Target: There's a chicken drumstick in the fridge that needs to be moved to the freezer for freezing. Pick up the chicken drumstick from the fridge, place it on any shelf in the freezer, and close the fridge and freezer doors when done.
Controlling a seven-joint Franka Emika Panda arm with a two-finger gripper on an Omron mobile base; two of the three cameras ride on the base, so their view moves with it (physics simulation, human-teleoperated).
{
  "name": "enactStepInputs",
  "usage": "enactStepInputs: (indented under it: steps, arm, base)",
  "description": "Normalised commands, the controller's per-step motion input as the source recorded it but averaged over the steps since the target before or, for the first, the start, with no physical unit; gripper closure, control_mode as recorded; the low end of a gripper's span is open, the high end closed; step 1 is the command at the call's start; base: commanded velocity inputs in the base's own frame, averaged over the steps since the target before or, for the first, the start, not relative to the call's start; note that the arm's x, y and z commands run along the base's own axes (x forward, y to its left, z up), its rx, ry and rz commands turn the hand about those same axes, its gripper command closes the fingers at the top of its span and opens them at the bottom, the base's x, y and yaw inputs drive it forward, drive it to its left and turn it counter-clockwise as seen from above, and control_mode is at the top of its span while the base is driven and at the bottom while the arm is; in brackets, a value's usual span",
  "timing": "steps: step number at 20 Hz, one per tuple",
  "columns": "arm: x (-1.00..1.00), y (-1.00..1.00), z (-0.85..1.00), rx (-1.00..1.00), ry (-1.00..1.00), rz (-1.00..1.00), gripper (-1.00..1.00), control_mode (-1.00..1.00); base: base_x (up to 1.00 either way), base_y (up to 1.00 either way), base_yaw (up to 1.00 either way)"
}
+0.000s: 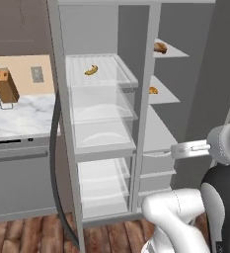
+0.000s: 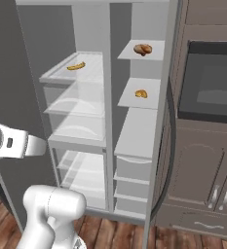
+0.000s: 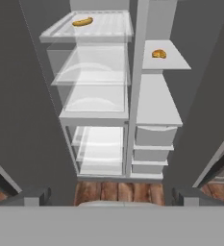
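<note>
Two doors stand open, and the chicken drumstick (image 2: 142, 49) already lies on the freezer's top shelf (image 2: 154, 54), above the smaller orange item (image 2: 141, 94); the banana (image 2: 76, 66) stays in the fridge. The pincer (image 3: 111, 196) hangs released, empty, well back. Placing looks done; next comes swinging both doors closed.
</note>
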Motion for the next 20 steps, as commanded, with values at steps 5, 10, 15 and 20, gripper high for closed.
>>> enactStepInputs:
  steps: [5,10,15,20]
  arm:
    - [0.00,0.00,0.00,0.00,0.00,0.00,-1.00,1.00]
    - [0.00,0.00,0.00,0.00,0.00,0.00,-1.00,1.00]
    - [0.00,0.00,0.00,0.00,0.00,0.00,-1.00,1.00]
    - [0.00,0.00,0.00,0.00,0.00,0.00,-1.00,1.00]
  base:
    - [-0.15,0.00,0.00]
    - [-0.42,0.00,0.00]
    - [-0.08,0.02,0.00]
    - [0.24,0.03,0.00]
